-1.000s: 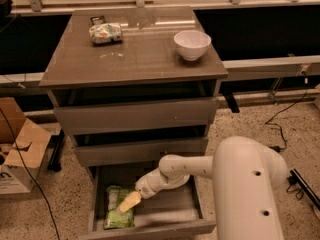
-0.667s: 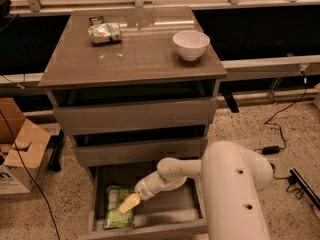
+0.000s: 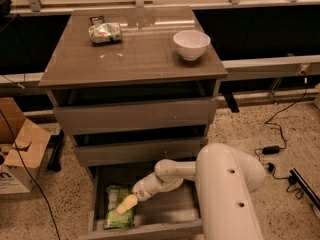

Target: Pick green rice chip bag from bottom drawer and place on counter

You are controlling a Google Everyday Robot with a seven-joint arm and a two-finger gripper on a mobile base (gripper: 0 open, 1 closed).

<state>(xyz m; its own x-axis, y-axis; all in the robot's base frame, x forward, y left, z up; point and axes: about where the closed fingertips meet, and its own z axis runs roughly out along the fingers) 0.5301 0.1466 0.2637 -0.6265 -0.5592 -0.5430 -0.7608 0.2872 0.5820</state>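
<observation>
Drawer cabinet [image 3: 132,116] is seen filling the centre of the view, three drawers stacked. The counter [image 3: 135,61] is seen at 12 o'clock, glossy grey-brown, overhanging the sides.

White robot arm [image 3: 227,194] is seen at 5 o'clock, with its forearm reaching toward 9 o'clock into the lowest drawer.

The bottom drawer [image 3: 150,230] is found open, at 6 o'clock. The two drawers above are seen slightly ajar.

An open cardboard box [image 3: 20,154] is seen on the floor at 8 o'clock, beside the cabinet.

The green rice chip bag [image 3: 119,221] is located inside the bottom drawer, lying flat at the drawer's 9 o'clock side, long axis front to back. It is not on the counter.

A white bowl [image 3: 191,44] is seen upright at the counter's 2 o'clock. A pale rolled packet [image 3: 105,33] is seen at the counter's 11 o'clock, well apart from the bowl.

The gripper [image 3: 126,204] is seen low in the drawer, its yellowish tip over the middle of the bag. Contact cannot be confirmed; its open or closed state cannot be told.

A black power adapter [image 3: 270,149] with cable is seen on the floor at 4 o'clock.
</observation>
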